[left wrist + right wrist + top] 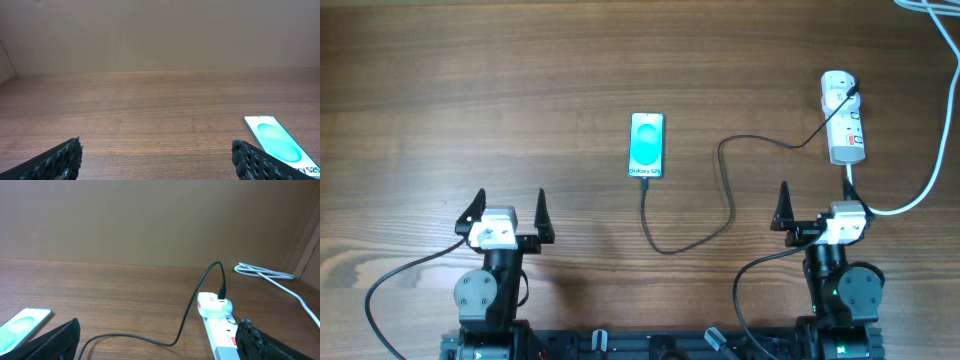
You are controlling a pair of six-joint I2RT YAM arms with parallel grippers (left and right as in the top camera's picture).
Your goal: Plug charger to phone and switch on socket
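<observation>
Matt wood-grain table, glossy phone screen, white plastic socket

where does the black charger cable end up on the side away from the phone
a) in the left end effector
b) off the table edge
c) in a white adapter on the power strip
C: the charger cable runs into the white adapter seated on the socket.

Even, soft lighting; faint shadows, sharp views, no glare.

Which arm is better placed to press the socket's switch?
Right: the socket lies just ahead of the right fingers and shows in that wrist view; the left fingers sit beyond the phone.
</observation>
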